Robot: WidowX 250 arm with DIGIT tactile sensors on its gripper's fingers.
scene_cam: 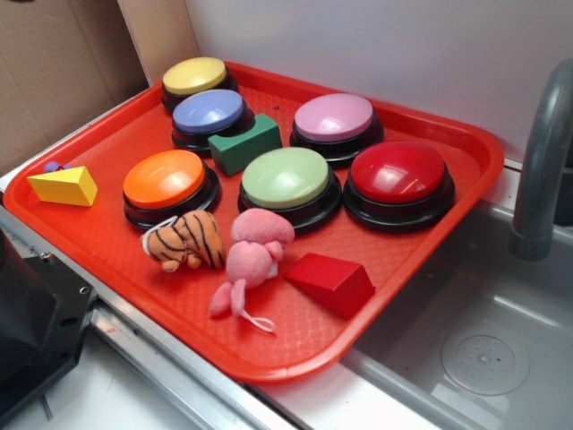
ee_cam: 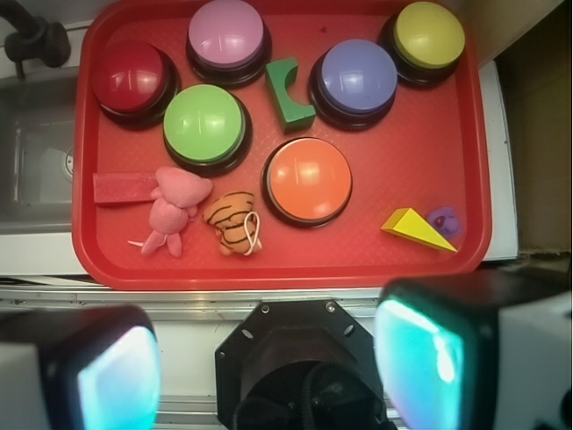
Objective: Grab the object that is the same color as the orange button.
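Gripper (ee_cam: 267, 367) hung spread wide and empty, well above the tray (ee_cam: 286, 264). The plush tiger (ee_cam: 233, 222) lay just beside the orange button (ee_cam: 308, 179), the pink mouse (ee_cam: 173, 209) close alongside; a careless descent risked pinching the mouse, or clipping the button

Six push buttons (scene_cam: 286, 179), two plush toys (scene_cam: 186, 240), three blocks (scene_cam: 243, 143), one tray (scene_cam: 116, 260).
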